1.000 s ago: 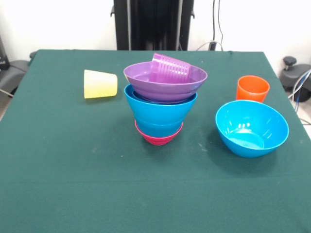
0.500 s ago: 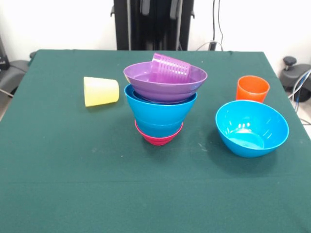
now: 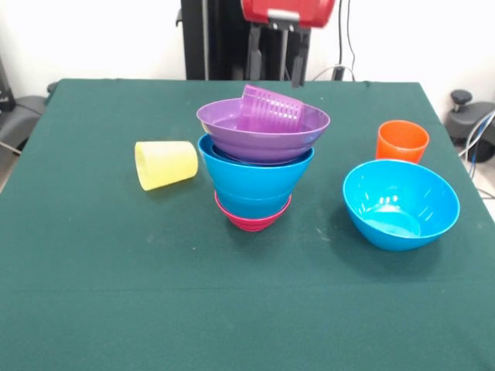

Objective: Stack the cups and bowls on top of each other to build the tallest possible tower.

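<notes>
Wrist housing (image 3: 288, 10): glossy red, rounded lower edge, grey plate in the middle.
Gripper (image 3: 276, 56): two thin dark fingers (image 3: 253, 52), perhaps metal, at top centre.

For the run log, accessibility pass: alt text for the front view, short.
A tower of nested bowls stands mid-table: magenta at the base, blue above, a wide purple bowl on top holding a tipped purple cup. A yellow cup lies on its side to the left; an upright orange cup and a separate blue bowl sit right. The open gripper hangs above.
</notes>
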Motion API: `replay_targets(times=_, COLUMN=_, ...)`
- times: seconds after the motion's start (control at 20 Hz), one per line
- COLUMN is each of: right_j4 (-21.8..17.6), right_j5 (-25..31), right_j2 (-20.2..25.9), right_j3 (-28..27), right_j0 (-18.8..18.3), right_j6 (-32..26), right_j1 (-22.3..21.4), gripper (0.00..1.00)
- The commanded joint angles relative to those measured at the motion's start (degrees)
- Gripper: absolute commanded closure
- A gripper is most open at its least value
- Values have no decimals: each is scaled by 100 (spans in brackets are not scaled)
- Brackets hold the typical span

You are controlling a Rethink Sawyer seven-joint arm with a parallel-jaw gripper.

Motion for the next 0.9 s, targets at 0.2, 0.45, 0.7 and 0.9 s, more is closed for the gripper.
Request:
replay_targets(times=0.2, right_j4=278, right_j5=-226, right_j2=-207, right_j3=-329, right_j0=468, right_j6=1056, right_j1=605, gripper=0)
replay_targets(times=0.45, right_j4=511, right_j5=387, right_j2=-268, right_j3=-219, right_j0=601, right_j6=921, right_j1=56, gripper=0)
replay_targets(times=0.7, right_j4=736, right_j5=1416, right_j2=-335, right_j3=-60, right_j0=591, right_j6=574, right_j1=-823, gripper=0)
replay_targets(times=0.9, right_j4=813, right_j5=1843, right_j2=-444, right_j3=-6, right_j0=691, right_j6=574, right_j1=-1164, gripper=0)
